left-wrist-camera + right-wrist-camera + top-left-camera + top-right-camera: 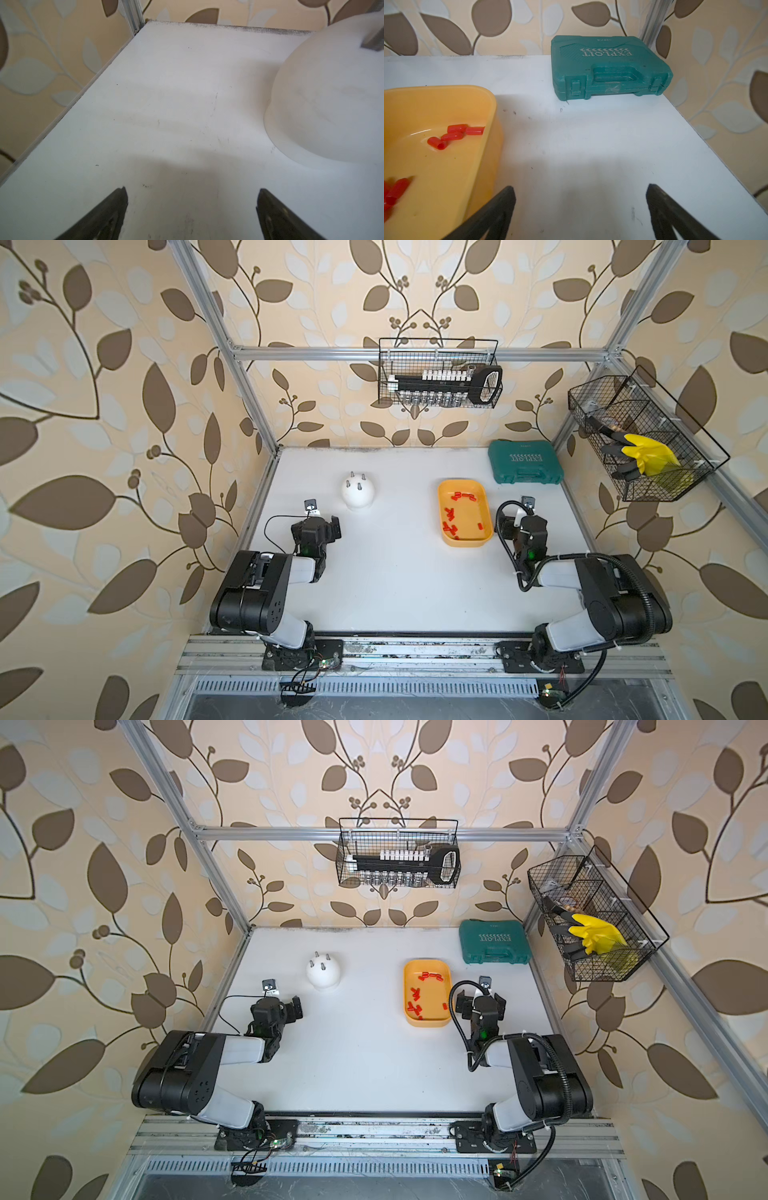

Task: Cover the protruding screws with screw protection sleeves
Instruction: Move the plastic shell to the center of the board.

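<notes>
In both top views I see the white dome (358,495) standing on the far left part of the table (395,580). The four protruding screws (359,486) stick up from its top, grey and uncovered. The screw protection sleeves (449,514) lie loose in the yellow-orange tray (467,526), right of centre and well apart from the dome. A green case (525,461) lies shut in the far right corner. My left arm (299,568) is folded at the left edge, its wrist near the dome. My right arm (559,572) is folded at the right, its wrist just beside the tray's right wall.

In the left wrist view, the left gripper (192,190) hangs low over bare table, its jaws spread wide with nothing between them. The dome sits just farther and to the right, near but not touching. One screw shows blurred at the picture's edge.

In the right wrist view, the right gripper (580,188) is also spread wide and holds nothing. The tray wall is just left of its left finger; I cannot tell whether they touch. Red sleeves lie on the tray floor. The case lies farther off, with EXPLOIT on its lid.
</notes>
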Tool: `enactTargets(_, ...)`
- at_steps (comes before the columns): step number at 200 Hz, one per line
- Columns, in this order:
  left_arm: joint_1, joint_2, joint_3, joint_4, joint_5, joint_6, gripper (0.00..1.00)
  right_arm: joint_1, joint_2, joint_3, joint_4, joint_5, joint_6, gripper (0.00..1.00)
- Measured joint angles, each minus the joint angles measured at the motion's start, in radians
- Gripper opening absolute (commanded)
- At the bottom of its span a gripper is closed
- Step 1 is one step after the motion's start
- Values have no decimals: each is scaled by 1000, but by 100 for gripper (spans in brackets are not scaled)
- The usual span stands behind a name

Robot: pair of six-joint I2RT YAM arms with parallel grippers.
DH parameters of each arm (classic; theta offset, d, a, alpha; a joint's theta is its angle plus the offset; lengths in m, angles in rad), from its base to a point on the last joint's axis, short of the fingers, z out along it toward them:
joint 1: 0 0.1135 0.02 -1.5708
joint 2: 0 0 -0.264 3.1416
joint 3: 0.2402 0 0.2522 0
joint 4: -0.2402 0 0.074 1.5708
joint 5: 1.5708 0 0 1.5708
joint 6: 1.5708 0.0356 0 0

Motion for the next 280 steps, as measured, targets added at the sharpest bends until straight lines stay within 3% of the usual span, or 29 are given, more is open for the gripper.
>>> enactTargets(165, 0, -3, -1, 1, 0, 1, 99, -10, -4, 0, -9, -14, 0, 100)
enactTargets(184, -25, -95, 5, -104, -42, 6, 99, 32, -33, 3, -26, 35, -22, 100)
enactTargets(198, -82, -232, 64, -286, -99, -28, 99, 110, -111, 49, -172, 115, -30, 100)
enactTargets(215, -141, -385, 199, -439, -111, -102, 99, 154, -251, 203, -431, 191, 132, 99)
enactTargets(230, -168, -461, 317, -500, -109, -159, 85, 95, -348, 370, -575, 117, 282, 76)
enactTargets(250, -108, -455, 459, -571, -50, -240, 72, 27, -374, 539, -643, -92, 376, 66)
enactTargets(261, -18, -409, 508, -584, 12, -296, 66, 66, -329, 638, -709, -180, 378, 57)
enactTargets(280, 107, -268, 590, -651, 90, -337, 66, 168, -174, 816, -863, -296, 357, 49)
